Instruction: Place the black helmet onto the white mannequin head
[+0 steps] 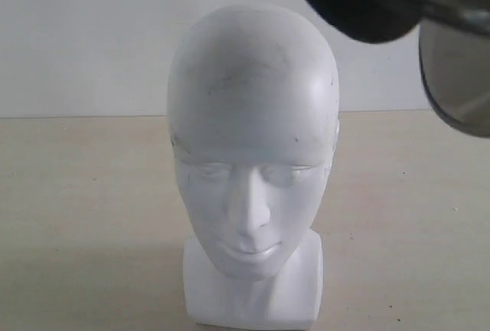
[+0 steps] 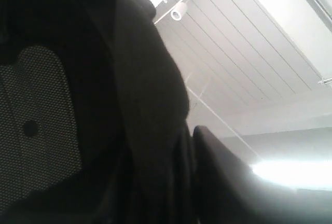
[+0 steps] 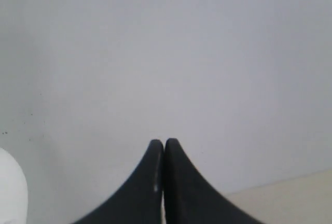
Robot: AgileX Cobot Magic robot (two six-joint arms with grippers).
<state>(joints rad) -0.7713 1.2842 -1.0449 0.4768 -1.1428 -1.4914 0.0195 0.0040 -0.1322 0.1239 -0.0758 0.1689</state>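
Mannequin head point(image 1: 253, 155) upright, facing camera; helmet point(image 1: 360, 1) above-right.

One head point(image 1: 253, 139) on one table point(image 1: 76, 193). One helmet point(image 1: 360, 1) with one visor point(image 1: 459, 78) and one mesh pad point(image 2: 33, 125) inside. Two fingers point(image 3: 148, 182) on the right gripper point(image 3: 164, 142), tips touching; the head's edge shows well apart from them.
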